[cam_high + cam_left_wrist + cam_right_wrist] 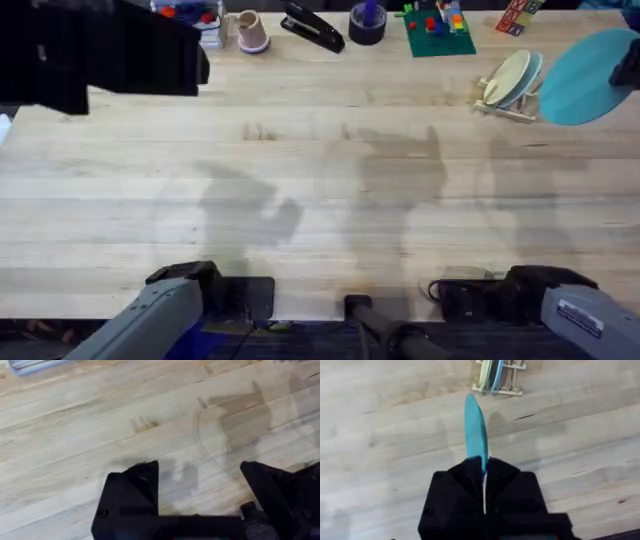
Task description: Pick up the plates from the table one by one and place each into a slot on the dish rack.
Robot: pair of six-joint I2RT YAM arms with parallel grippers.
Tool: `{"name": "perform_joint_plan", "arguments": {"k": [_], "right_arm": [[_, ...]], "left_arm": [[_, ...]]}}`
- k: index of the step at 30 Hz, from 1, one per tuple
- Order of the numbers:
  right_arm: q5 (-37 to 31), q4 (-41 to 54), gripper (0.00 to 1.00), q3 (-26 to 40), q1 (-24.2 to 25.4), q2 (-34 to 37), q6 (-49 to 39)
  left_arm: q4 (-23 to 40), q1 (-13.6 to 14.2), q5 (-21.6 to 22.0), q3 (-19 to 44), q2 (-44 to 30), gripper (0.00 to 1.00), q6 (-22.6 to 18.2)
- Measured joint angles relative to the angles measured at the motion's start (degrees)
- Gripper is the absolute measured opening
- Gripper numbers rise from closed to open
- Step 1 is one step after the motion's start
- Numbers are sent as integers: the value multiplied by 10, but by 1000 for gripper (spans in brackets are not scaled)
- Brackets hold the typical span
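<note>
Gripping one turquoise plate [475,425] edge-on, right gripper [484,477] was clamped shut; plate's long axis pointed toward the dish rack [499,377] just ahead, two plates already slotted. Left gripper [200,490] spread open, well apart from the rack.

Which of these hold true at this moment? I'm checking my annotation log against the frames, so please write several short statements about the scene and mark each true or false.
1. The right gripper holds a round flat turquoise plastic plate edge-on, its jaws shut on it. True.
2. The small light wooden dish rack is empty. False: it already holds a cream plate and a pale blue plate.
3. The left gripper grips a plate. False: its jaws are open above the bare wooden butcher-block table.
4. In the overhead view the turquoise plate is beside the rack, not yet in a slot. True.
5. A black stapler lies along the table's far edge. True.
</note>
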State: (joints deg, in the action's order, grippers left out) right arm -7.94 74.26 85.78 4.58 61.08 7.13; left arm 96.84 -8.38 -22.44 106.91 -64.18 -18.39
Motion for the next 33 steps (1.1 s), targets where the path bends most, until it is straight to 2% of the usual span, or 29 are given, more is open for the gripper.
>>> {"name": "perform_joint_plan", "arguments": {"k": [6, 17, 25, 33], "right_arm": [[0, 1, 29, 0, 2, 1, 60], [-18, -10, 29, 0, 2, 31, 87], [-78, -35, 29, 0, 3, 68, 147], [-99, -53, 29, 0, 36, 91, 156]], "left_arm": [[0, 0, 0, 0, 0, 995, 0], [0, 0, 0, 0, 0, 995, 0], [0, 0, 0, 0, 0, 994, 0], [0, 0, 0, 0, 0, 994, 0]]}}
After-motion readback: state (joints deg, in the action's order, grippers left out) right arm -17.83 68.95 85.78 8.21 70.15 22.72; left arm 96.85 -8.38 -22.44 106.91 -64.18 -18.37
